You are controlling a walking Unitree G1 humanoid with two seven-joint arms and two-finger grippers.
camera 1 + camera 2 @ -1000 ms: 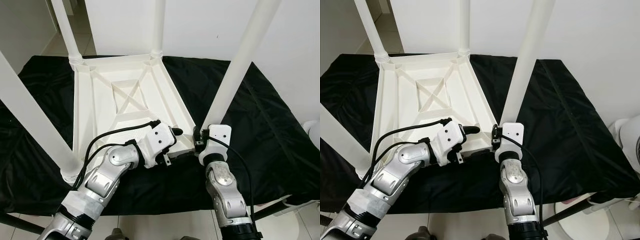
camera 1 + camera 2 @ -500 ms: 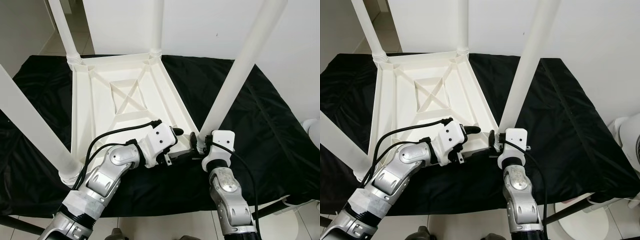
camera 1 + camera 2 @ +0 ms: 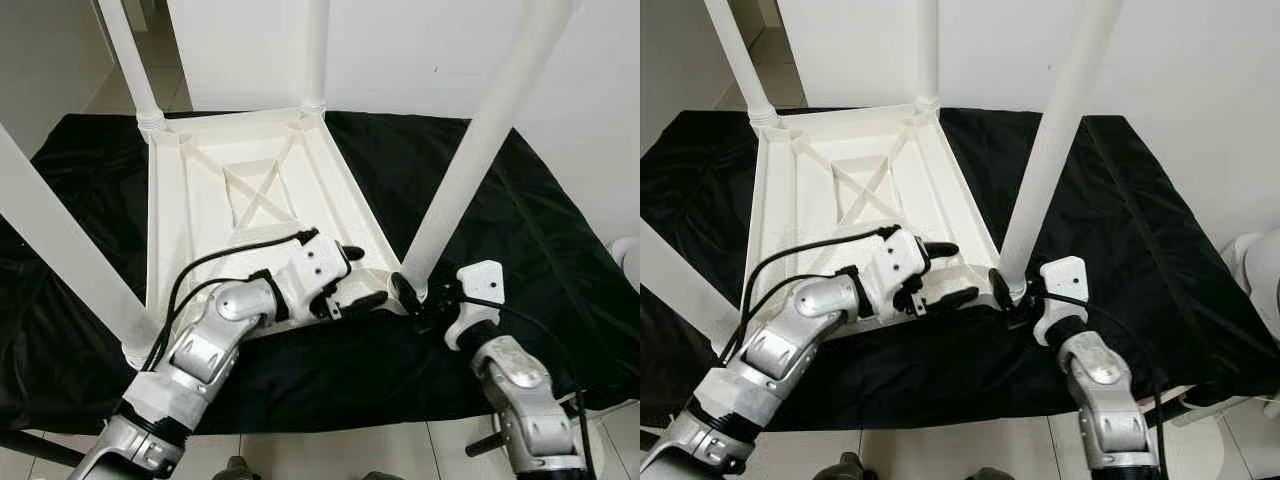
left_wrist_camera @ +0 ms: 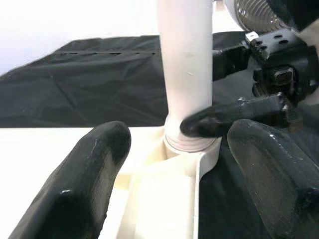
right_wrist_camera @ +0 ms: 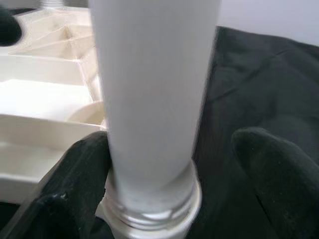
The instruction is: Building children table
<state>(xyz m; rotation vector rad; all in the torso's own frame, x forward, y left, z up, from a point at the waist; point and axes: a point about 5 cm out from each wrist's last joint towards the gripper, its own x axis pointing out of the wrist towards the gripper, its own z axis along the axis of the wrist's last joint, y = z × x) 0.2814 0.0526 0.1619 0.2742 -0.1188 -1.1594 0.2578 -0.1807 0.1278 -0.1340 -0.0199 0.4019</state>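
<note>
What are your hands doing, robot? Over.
Right hand open around near-right table leg base. Left hand open, over upturned tabletop corner. Four legs standing. Nothing blocking.

Looks like a room in a home, used as a spot for putting furniture together. Plain white walls (image 3: 400, 50) close behind, pale glossy floor tiles (image 3: 330, 450) below, and an opening onto a tiled passage (image 3: 150, 60) at the far left corner. Black cloth (image 3: 1140, 230) spread over a low surface, with an upturned white plastic children's table (image 3: 250, 200) lying on it, legs up.
</note>
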